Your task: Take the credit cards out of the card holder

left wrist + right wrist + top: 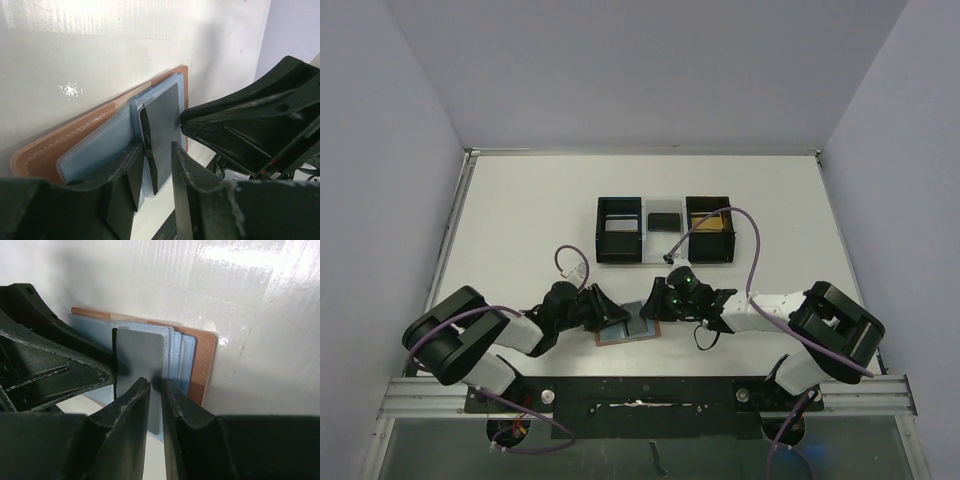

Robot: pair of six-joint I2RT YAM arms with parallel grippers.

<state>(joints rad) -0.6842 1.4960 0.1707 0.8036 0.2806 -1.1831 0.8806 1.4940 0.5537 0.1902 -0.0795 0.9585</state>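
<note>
The card holder [616, 338], a tan wallet with blue lining, lies open on the table between my grippers. It also shows in the left wrist view [60, 145] and the right wrist view [202, 355]. The silver-grey credit card [639, 322] [162, 120] [137, 352] sticks out of a blue pocket. My left gripper [610, 312] [156, 147] is open, its jaws on either side of the card's near corner, and one finger [127, 175] rests on the lining. My right gripper [658, 305] [156, 382] shows a narrow gap and its tips are at the card's edge. I see nothing held between them.
A black three-compartment tray [618, 258] stands behind the wallet. The black card [664, 221] lies in its white middle and the gold card [708, 221] in its right compartment. The right gripper's fingers [215, 117] crowd the left wrist view.
</note>
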